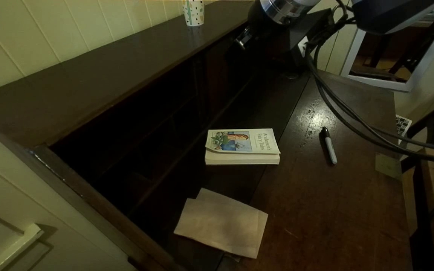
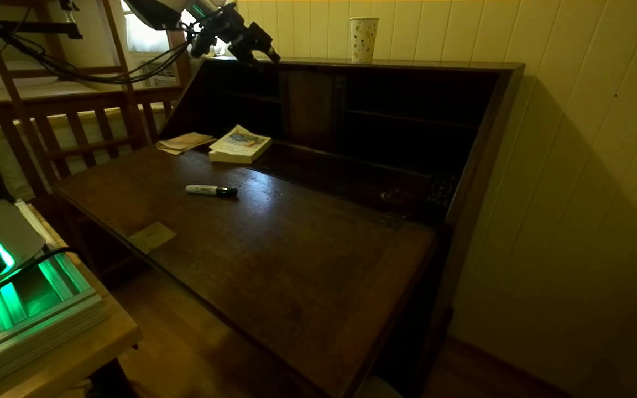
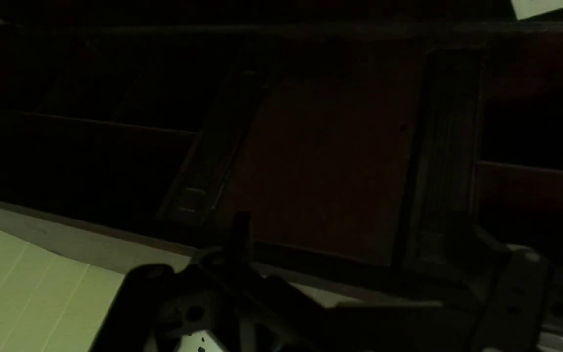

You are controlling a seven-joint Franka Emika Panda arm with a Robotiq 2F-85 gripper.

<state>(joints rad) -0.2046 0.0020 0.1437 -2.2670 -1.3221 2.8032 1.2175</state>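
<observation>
Spread wide, the Robotiq gripper (image 3: 355,230) has its two fingers (image 3: 241,239) well parted, near the front edge of the top ledge (image 1: 126,71) of a secretary desk (image 2: 502,110); whether they touch the wood I cannot tell. Through the gap between them, in the wrist view, shows the small red-brown door (image 3: 320,161) at the desk's middle, flanked on both sides by dark shelved compartments (image 3: 100,161). On the ledge, a spotted paper cup (image 2: 363,38) stands upright before the panelled wall (image 2: 440,33), with ledge running on to either side of it.

Below, the desktop (image 2: 274,254) reaches out to its own front edge, where a tan patch (image 2: 153,237) sits. A paperback, Andersen's Fairy Tales (image 1: 241,145), lies face up near the compartments, one end reaching the desktop's seam (image 1: 298,102). Layered brown paper (image 1: 222,226) straddles that seam, near the paperback and apart from it. Closer to the front edge lies a black-capped marker (image 1: 329,145), well apart from both. A strip of wood floor (image 2: 186,331) shows between the desk and the robot's stand (image 2: 83,345).
</observation>
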